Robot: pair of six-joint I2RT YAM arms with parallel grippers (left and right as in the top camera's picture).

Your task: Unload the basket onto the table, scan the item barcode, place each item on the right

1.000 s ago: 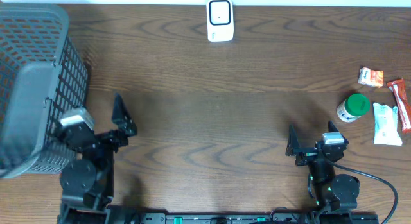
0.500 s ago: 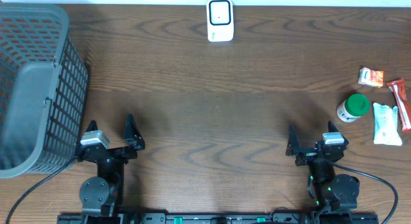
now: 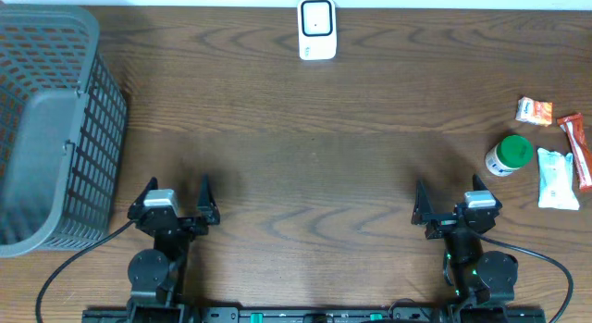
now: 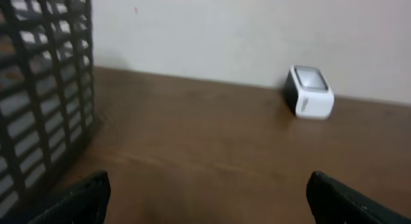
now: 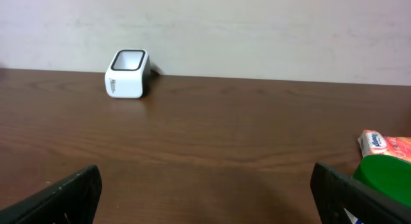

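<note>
No print readable anywhere: the white packet [image 3: 557,179] shows faint marks, too small to read. Left jaws: wide open, holding nothing, apart from everything, just beside the grey mesh basket [image 3: 55,129]. Right jaws: wide open too, empty, near the green-capped bottle [image 3: 509,155] but not touching it. Items to scan all lie at the right edge of the worktop [image 3: 314,156]: bottle, white packet, orange snack packet [image 3: 534,110], red wrapper bar [image 3: 577,149]. White barcode scanner [image 3: 316,29] stands at the far edge centre, well apart from them. Worktop is dark wood-grain; plain off-white wall behind.
</note>
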